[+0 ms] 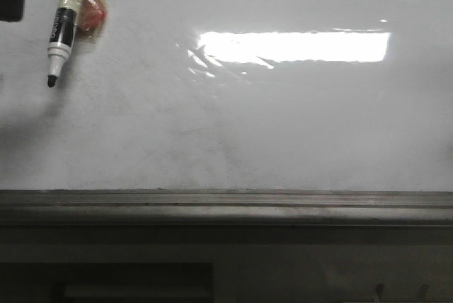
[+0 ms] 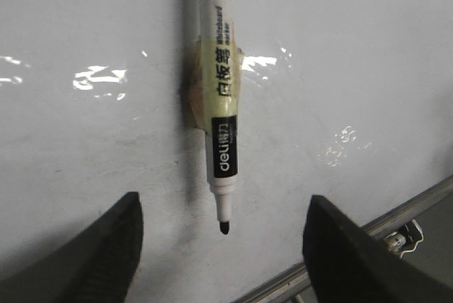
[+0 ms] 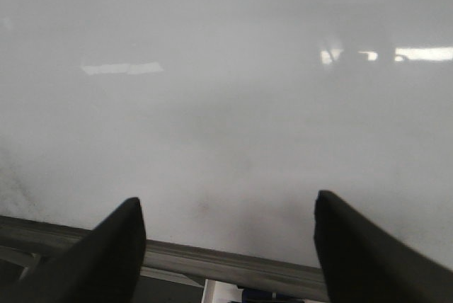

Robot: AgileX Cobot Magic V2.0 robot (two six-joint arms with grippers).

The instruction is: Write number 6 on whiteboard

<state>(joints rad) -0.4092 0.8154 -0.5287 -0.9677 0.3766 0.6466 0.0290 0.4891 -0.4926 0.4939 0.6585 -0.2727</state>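
**Marker on bare whiteboard, both grippers spread**

The left gripper (image 2: 223,246) stands spread, grasping nothing; the marker (image 2: 221,98), nib down, lies between its fingers on the board, not touching them. The right gripper (image 3: 226,246) is likewise released over the grey ledge (image 3: 212,260). In the front view the marker sits at ten o'clock on the whiteboard (image 1: 283,126), glare (image 1: 294,46) at one o'clock; no 6 is drawn

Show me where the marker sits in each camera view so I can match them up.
Front: marker at upper left, tip pointing down over the whiteboard.
Left wrist: marker centre, tip down, above the open left end effector.
Right wrist: not in view.
Shared landmark: grey ledge.
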